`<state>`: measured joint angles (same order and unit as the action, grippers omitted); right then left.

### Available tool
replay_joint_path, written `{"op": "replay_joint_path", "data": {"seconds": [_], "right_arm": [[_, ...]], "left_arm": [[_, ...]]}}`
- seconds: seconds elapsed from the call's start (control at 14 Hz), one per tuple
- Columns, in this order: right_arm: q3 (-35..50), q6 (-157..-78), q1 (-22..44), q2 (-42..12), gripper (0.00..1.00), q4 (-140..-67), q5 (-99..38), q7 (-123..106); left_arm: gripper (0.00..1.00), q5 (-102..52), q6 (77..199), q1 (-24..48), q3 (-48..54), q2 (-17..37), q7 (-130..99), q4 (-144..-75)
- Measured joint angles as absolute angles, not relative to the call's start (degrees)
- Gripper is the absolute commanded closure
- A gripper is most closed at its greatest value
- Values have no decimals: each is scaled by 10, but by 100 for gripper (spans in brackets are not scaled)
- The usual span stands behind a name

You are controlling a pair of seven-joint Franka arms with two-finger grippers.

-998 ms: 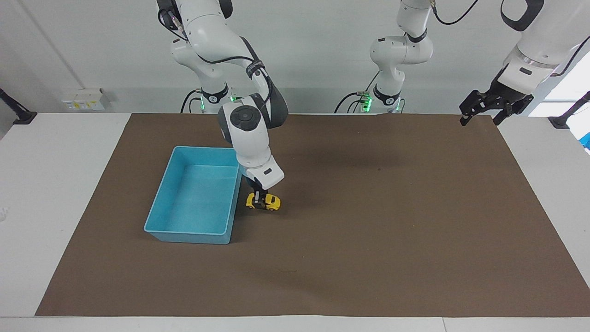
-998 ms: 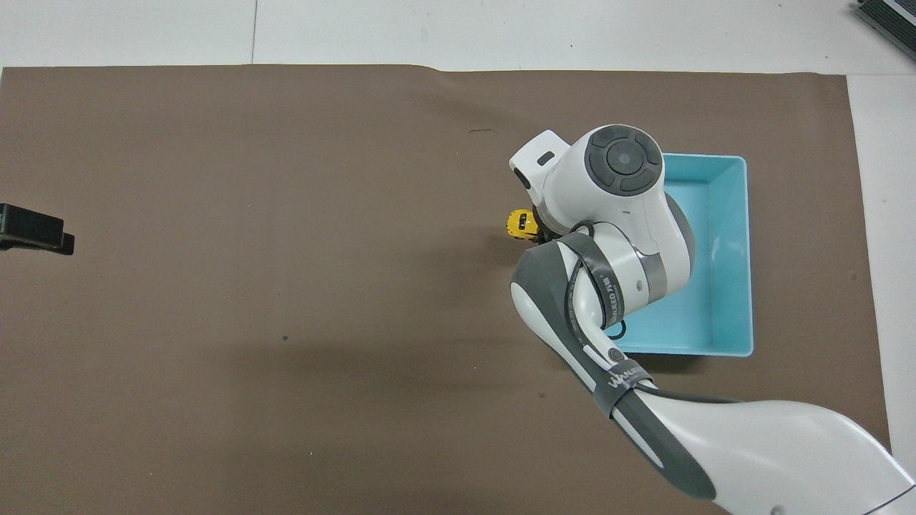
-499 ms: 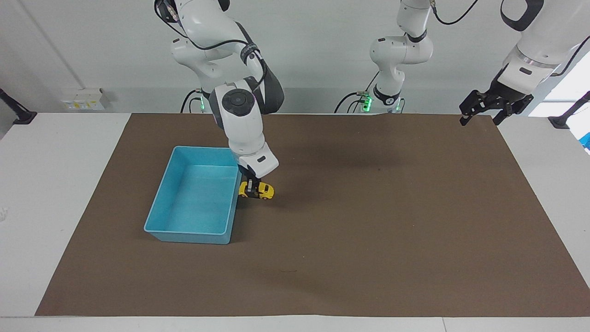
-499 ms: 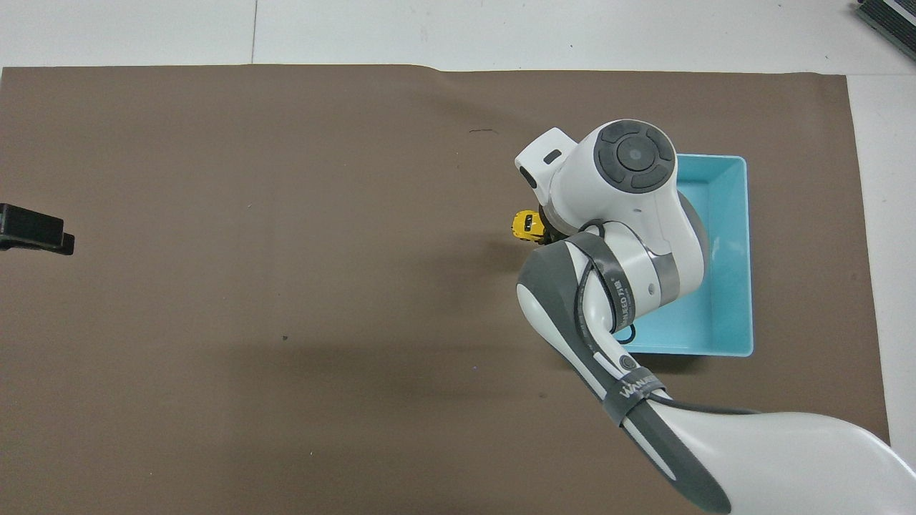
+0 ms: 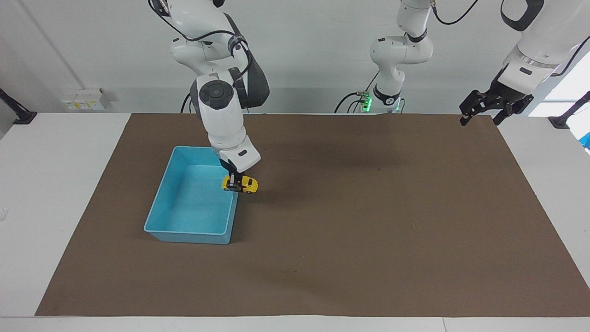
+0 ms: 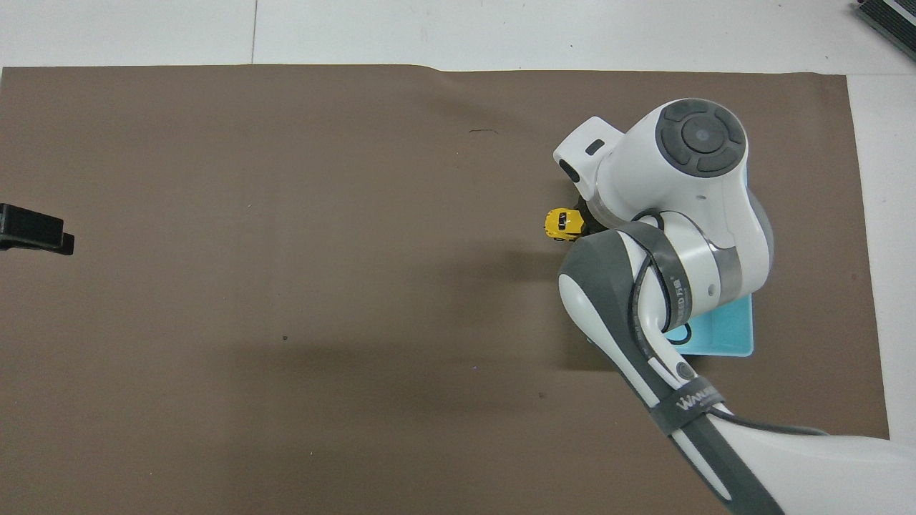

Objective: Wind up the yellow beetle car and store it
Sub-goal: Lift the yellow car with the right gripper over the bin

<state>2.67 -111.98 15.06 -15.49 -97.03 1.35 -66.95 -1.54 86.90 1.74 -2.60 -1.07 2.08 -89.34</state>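
The yellow beetle car [image 5: 240, 184] hangs in the air, with my right gripper [image 5: 235, 180] shut on it. It is up over the light blue bin's [image 5: 161, 203] long wall on the side toward the left arm's end. In the overhead view only part of the yellow beetle car [image 6: 563, 224] shows beside the right arm's wrist, which covers most of the light blue bin [image 6: 730, 336]. My left gripper [image 5: 480, 114] waits open in the air over the mat's edge at the left arm's end, and only its tip [image 6: 36, 230] shows from overhead.
A brown mat [image 5: 368, 221] covers most of the white table. The bin holds nothing that I can see. A dark object [image 6: 887, 18] lies at the table's corner farthest from the robots, at the right arm's end.
My right gripper has lifted the car off the mat and carried it toward the bin, to above the bin's wall. The left arm has not moved.
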Motion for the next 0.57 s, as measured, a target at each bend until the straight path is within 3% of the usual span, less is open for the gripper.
{"op": "replay_joint_path", "data": {"seconds": [0.57], "right_arm": [[25,-1111,83,-119,94,-1025,14,-747]], "left_arm": [[0,-15,869,17,-26,-11,21,-893]]}}
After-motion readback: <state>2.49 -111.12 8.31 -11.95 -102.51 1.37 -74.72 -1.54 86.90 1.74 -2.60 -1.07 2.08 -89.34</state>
